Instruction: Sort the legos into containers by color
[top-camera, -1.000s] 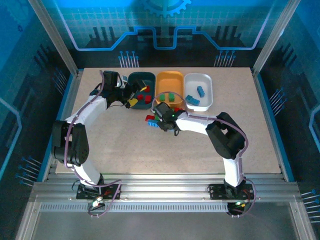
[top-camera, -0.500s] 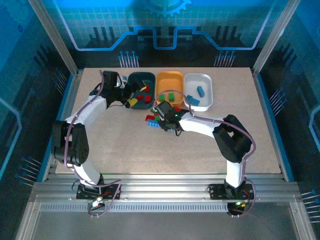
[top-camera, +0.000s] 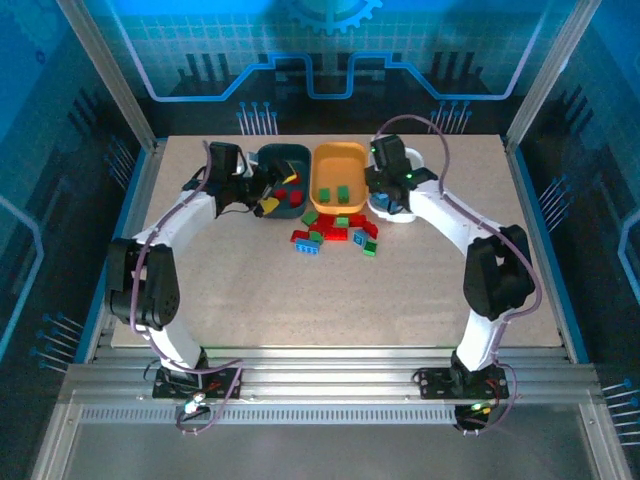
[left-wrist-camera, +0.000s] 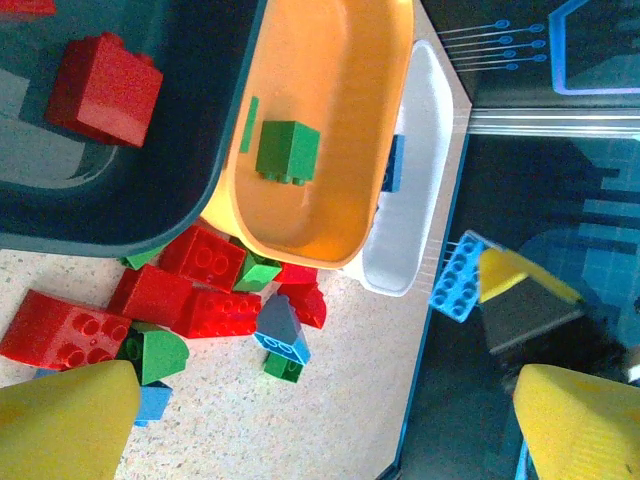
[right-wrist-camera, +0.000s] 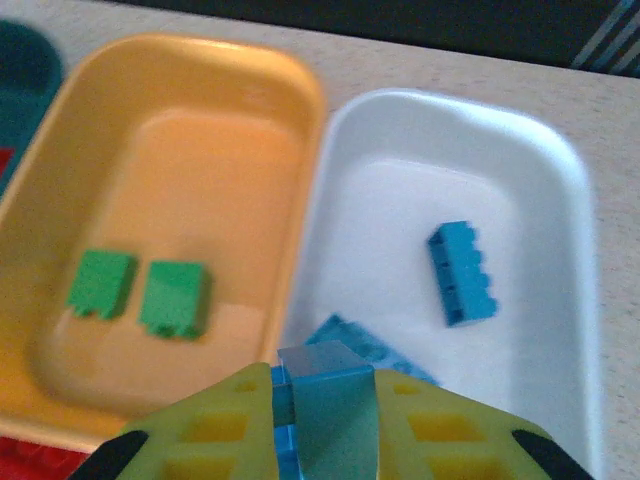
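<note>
My right gripper (right-wrist-camera: 322, 390) is shut on a blue brick (right-wrist-camera: 328, 405) and hangs over the near left part of the white tray (right-wrist-camera: 540, 200), close to its border with the orange tray (right-wrist-camera: 200, 120). The white tray holds two blue bricks (right-wrist-camera: 462, 272); the orange tray holds two green bricks (right-wrist-camera: 175, 298). From above, the right gripper (top-camera: 386, 200) is at the white tray (top-camera: 420, 178). My left gripper (top-camera: 262, 193) hovers open at the dark teal tray (top-camera: 283, 160), which holds red bricks (left-wrist-camera: 104, 88). Several loose legos (top-camera: 335, 232) lie in front of the trays.
The loose pile (left-wrist-camera: 200, 300) of red, green and blue bricks lies right against the near rims of the teal tray (left-wrist-camera: 200, 120) and orange tray (left-wrist-camera: 340, 100). Bare tabletop (top-camera: 330, 300) stretches toward the arm bases.
My right gripper has risen from the pile and swung back and right to the white tray, carrying a blue brick. The left arm has barely moved.
</note>
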